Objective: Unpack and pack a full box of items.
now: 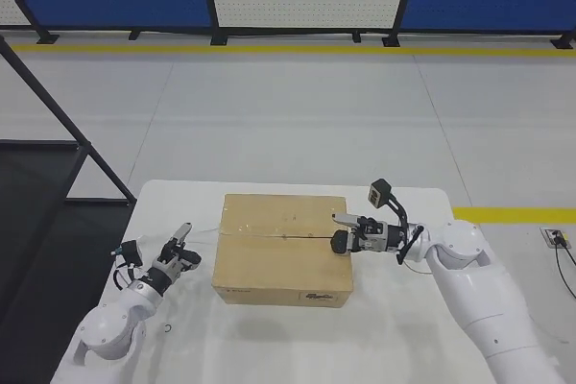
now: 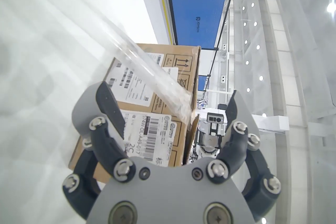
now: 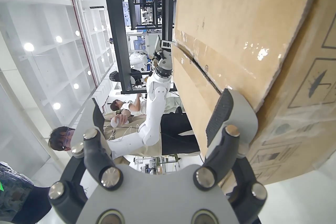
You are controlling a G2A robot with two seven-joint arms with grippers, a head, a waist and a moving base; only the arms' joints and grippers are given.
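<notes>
A brown cardboard box [image 1: 283,250] sits in the middle of my white surface [image 1: 394,331], between my two arms. Its top flaps are closed and meet at a seam [image 1: 269,233] across the lid, so the contents are hidden. The side facing my left arm carries white printed labels [image 2: 136,89]. A strip of clear tape [image 2: 147,67] stretches away from that side's upper edge.

My left tool [image 2: 168,93] is low, just beside the labelled side and pointing at it, spread wide with nothing in it. My right tool [image 1: 338,242] is at the opposite edge of the lid by the end of the seam, also spread. One finger [image 3: 223,114] lies over the lid, and I cannot tell whether it touches.

Beyond the surface is pale floor with a yellow line [image 1: 269,48], then blue panels [image 1: 115,12].
</notes>
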